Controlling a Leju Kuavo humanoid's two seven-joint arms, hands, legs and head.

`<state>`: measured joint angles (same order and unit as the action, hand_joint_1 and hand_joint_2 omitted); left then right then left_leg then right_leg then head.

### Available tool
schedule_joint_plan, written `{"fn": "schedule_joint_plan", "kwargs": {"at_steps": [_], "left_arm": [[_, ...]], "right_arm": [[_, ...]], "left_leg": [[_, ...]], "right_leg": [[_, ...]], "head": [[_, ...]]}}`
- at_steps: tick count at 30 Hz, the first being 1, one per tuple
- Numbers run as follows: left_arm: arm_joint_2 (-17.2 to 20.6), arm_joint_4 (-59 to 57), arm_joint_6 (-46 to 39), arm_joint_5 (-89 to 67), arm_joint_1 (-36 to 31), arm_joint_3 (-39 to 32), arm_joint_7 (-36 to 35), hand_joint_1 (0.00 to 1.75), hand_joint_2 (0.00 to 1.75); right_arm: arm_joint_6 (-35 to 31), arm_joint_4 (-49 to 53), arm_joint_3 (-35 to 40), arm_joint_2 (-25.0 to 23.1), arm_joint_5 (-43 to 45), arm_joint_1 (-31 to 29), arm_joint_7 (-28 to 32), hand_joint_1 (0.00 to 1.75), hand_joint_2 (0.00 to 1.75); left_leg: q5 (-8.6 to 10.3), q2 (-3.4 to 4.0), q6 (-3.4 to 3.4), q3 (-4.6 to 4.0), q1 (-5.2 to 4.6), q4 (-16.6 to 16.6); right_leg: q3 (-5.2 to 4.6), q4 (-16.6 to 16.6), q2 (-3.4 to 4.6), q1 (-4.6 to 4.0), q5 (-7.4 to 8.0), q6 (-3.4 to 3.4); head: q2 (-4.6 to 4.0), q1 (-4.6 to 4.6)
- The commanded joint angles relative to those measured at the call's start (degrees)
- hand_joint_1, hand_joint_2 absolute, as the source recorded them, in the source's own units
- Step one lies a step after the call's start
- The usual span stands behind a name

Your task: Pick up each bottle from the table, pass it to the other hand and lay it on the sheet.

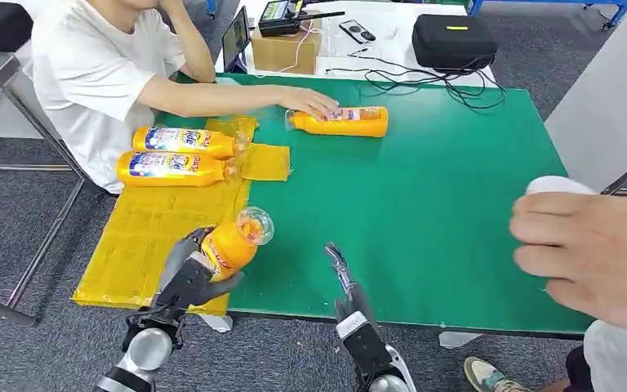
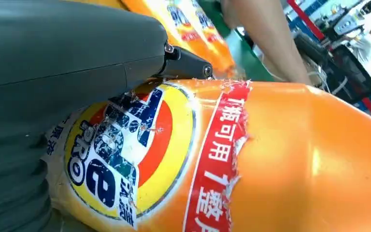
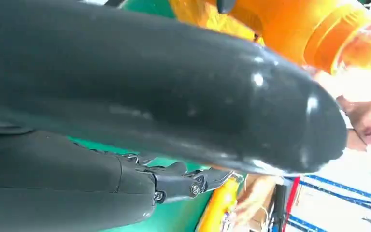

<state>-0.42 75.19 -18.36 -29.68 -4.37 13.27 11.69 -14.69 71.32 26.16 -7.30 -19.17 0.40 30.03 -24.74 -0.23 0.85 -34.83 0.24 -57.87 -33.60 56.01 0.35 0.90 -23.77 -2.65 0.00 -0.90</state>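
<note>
While the left hand (image 1: 189, 273) grips an orange bottle (image 1: 233, 243) by its body, cap pointing away from the robot, that bottle sits over the near right edge of the yellow sheet (image 1: 143, 237), where sheet meets green table (image 1: 424, 212). Two more bottles (image 1: 181, 155) lie side by side at the sheet's far end. A fourth bottle (image 1: 341, 121) lies on the bare green near the far edge — a seated person's hand (image 1: 310, 100) rests on it. The right hand (image 1: 341, 273) holds nothing, fingers extended over the table's near edge. Between it and the fourth bottle lies open green surface. Another person's hand (image 1: 596, 249) hangs over the right side.
</note>
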Motion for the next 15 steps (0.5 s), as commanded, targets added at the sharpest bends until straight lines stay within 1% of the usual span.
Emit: {"fn": "schedule_joint_plan", "kwargs": {"at_steps": [1,3,6,8,9,11,12,13,14,15], "left_arm": [[3.45,-6.68,-0.55,-6.71,-3.45,-1.37,-3.02,1.75,1.75],[5.62,-9.00,0.34,-9.72,-6.07,-1.75,-3.89,1.75,1.75],[6.47,-11.02,3.98,-8.93,-7.92,-3.22,-4.07,1.75,1.75],[7.81,-14.06,3.61,-13.47,-9.70,-2.62,-5.87,1.75,1.75],[9.16,-18.10,3.71,-17.33,-12.10,-1.70,-7.12,1.75,1.75],[11.45,-27.16,3.52,-24.63,-17.71,0.46,-8.84,1.75,1.75],[12.41,-32.07,4.57,-29.09,-20.60,2.43,-10.62,1.75,1.75],[12.60,-36.89,4.62,-32.50,-23.28,4.03,-10.92,1.75,1.75],[12.64,-40.53,3.05,-36.42,-25.12,6.05,-11.60,1.75,1.75],[11.68,-43.15,3.50,-37.37,-26.16,6.40,-11.33,1.75,1.75]], "right_arm": [[0.21,0.07,-3.08,-0.06,0.51,-0.08,0.44,0.00,0.00],[0.52,-0.75,-3.82,0.11,0.82,-0.36,0.69,0.00,0.00],[0.32,-2.53,-5.32,-0.26,1.42,-0.80,1.35,0.00,0.00],[0.76,-3.51,-5.91,-0.69,1.64,-1.26,1.61,0.00,0.00],[1.47,-4.13,-5.76,-0.87,1.62,-1.78,1.95,0.00,0.00],[2.61,-5.26,-5.27,-1.15,1.53,-2.74,2.26,0.00,0.00],[2.96,-5.83,-5.09,-1.30,1.54,-3.16,2.34,0.00,0.00],[3.32,-6.40,-4.93,-1.44,1.58,-3.59,2.44,0.00,0.00],[3.57,-7.00,-4.84,-1.54,1.68,-4.07,2.57,0.00,0.00],[3.45,-7.18,-4.94,-1.60,1.77,-4.31,2.83,0.00,0.00]], "left_leg": [[-0.03,0.00,-0.05,0.21,0.03,0.07],[-0.03,-0.01,-0.06,0.22,0.02,0.07],[0.00,0.00,-0.07,0.22,0.04,0.08],[0.01,0.02,-0.04,0.17,0.01,0.06],[-0.01,0.01,-0.08,0.31,0.03,0.09],[0.06,-0.05,-0.09,0.26,0.04,0.10],[0.04,-0.06,-0.15,0.41,0.08,0.13],[0.11,-0.10,-0.14,0.25,0.04,0.10],[0.11,-0.12,-0.16,0.33,0.07,0.11],[0.17,-0.11,-0.19,0.29,0.05,0.11]], "right_leg": [[0.21,-0.06,-0.04,-0.04,-0.04,0.11],[0.21,-0.04,-0.05,-0.04,-0.05,0.12],[0.22,-0.05,-0.04,-0.06,-0.02,0.13],[0.12,0.00,0.00,-0.02,0.00,0.08],[0.25,-0.01,-0.04,-0.06,-0.04,0.15],[0.22,0.00,-0.08,-0.06,0.00,0.13],[0.37,-0.02,-0.12,-0.11,-0.03,0.23],[0.24,0.02,-0.14,-0.06,0.00,0.13],[0.32,0.01,-0.16,-0.09,0.00,0.18],[0.26,0.05,-0.14,-0.06,0.03,0.17]], "head": [[0.00,0.00],[0.00,-0.02],[0.00,-0.02],[0.00,-0.02],[0.00,-0.02],[0.00,-0.02],[0.00,0.00],[0.00,0.02],[0.00,0.02],[0.00,-0.02]]}}
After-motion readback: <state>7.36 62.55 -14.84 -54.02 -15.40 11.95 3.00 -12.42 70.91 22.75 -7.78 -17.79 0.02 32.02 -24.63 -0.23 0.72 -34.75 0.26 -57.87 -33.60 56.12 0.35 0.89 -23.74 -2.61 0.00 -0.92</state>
